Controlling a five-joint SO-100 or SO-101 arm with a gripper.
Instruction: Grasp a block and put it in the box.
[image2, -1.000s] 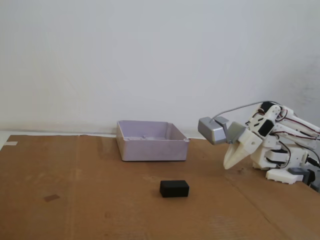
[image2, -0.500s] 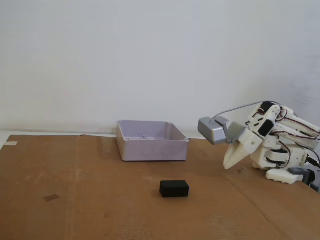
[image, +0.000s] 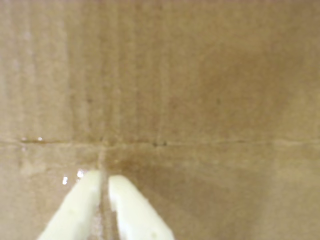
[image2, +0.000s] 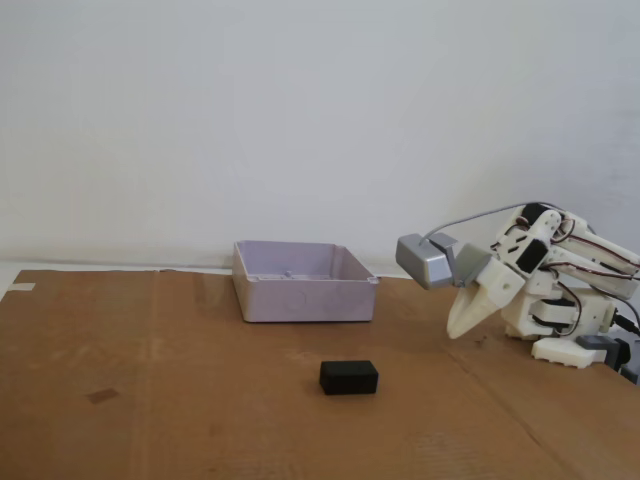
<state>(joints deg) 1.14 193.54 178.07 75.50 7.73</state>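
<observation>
Block (image2: 349, 377) before box (image2: 304, 282)

A brown cardboard sheet (image2: 200, 420) covers the tabletop. The box (image2: 304, 284), the block (image2: 349, 377) and the arm base (image2: 570, 350) rest directly on it.

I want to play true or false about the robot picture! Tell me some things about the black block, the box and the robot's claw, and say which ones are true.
1. The block is inside the box. False: it lies on the cardboard, in front of the box in the fixed view.
2. The gripper holds nothing. True: its fingers are nearly together and empty.
3. In the fixed view the arm is to the right of the box. True.
4. The wrist view shows the block between the fingers. False: it shows only bare cardboard.
5. The block touches the gripper. False: they are well apart, with the block lower left of it in the fixed view.
</observation>
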